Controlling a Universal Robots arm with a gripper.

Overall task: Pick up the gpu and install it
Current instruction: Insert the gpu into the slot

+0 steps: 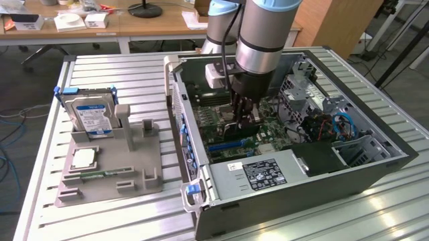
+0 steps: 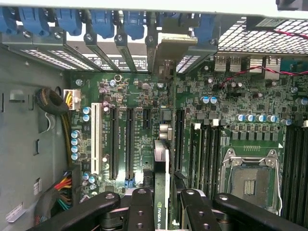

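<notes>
A slatted metal table (image 1: pixel 120 70) carries an open computer case (image 1: pixel 315 201). In the exterior view the claw (image 1: pixel 242 119) reaches down into it, with a dark card, seemingly the gpu (image 1: pixel 234 133), directly below its fingers. In the wrist view the claw (image 2: pixel 163 204) pinches the gpu (image 2: pixel 161 163) edge-on, with the motherboard (image 2: pixel 240 96) beneath.

The gripper (image 2: pixel 161 204) has smooth, matt black fingers (image 2: pixel 139 211) studded with dull bolt heads; clamped between them, the gpu (image 2: pixel 163 159) is a thin black card with a silvery bare-metal end; beneath the hand, the motherboard (image 2: pixel 134 96) is matt green laminate dotted with shiny solder; around the hand, the case (image 2: pixel 29 120) is dull grey sheet metal; well away from the hand, the table (image 1: pixel 120 70) is ribbed, softly gleaming metal.
</notes>
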